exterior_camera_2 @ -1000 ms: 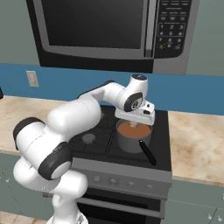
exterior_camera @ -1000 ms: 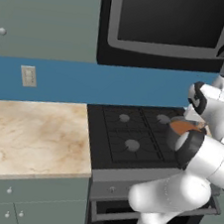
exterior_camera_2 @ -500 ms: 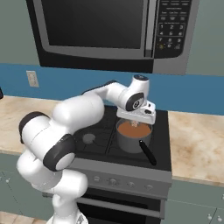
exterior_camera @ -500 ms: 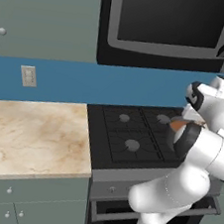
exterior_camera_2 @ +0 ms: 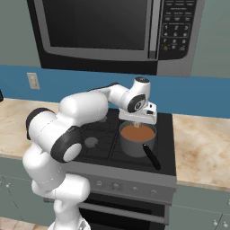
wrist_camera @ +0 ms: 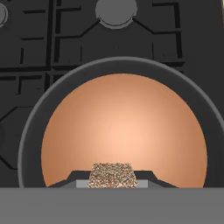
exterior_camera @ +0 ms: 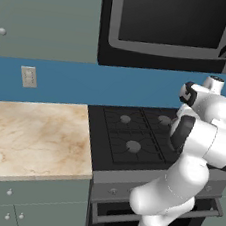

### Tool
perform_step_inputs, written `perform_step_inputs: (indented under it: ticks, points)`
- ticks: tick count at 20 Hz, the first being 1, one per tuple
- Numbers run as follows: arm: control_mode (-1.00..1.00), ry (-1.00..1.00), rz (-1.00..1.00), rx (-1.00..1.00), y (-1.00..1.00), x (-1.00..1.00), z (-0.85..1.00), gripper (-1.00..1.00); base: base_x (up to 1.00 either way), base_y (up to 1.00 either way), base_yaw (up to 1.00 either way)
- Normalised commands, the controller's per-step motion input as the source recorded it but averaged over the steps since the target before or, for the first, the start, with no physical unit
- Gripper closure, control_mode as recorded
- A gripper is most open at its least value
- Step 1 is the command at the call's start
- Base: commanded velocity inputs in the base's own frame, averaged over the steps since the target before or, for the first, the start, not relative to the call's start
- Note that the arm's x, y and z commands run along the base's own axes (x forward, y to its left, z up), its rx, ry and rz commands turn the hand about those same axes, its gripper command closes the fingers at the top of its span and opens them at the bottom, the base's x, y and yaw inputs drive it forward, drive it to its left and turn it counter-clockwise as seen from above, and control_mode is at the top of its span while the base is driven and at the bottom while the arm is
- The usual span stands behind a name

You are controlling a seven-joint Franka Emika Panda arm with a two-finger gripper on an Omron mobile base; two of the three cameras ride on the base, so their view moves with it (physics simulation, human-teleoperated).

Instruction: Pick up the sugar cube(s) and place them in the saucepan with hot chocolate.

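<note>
Sugar cube [wrist_camera: 111, 175] sits pinched between the two fingertips of the pincer [wrist_camera: 112, 180], directly above the reddish-brown liquid in the saucepan [wrist_camera: 35, 113] below it.

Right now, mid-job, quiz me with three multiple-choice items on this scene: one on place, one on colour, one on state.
1. The saucepan stands on:
A the stove
B the counter
C the floor

2. The liquid in it is:
A green
B reddish-brown
C white

3. The gripper is:
A open, holding nothing
B shut on the pan handle
C shut on the sugar cube

Answers:
1 A, it sits on a burner of the stove.
2 B, seen in the hand view.
3 C, the fingers pinch the speckled cube above the liquid.
</note>
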Motion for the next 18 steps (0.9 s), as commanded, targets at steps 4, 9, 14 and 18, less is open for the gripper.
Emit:
perform_step_inputs:
  ticks: [4, 9, 14, 18]
  points:
    - [-1.0, 0.0, 0.03, 0.0, -0.17, 0.11, 0.0, 1.0, 0.0, 0.0, 0.0]
    - [-1.0, 0.0, 0.03, 0.0, -0.22, 0.09, -0.05, 1.0, 0.0, 0.0, 0.0]
    - [-1.0, 0.01, 0.03, 0.0, 0.0, 0.11, -0.46, 1.0, 0.0, 0.0, 0.0]
    - [-1.0, 0.01, 0.02, 0.0, 0.0, 0.12, -0.48, 1.0, 0.0, 0.0, 0.0]
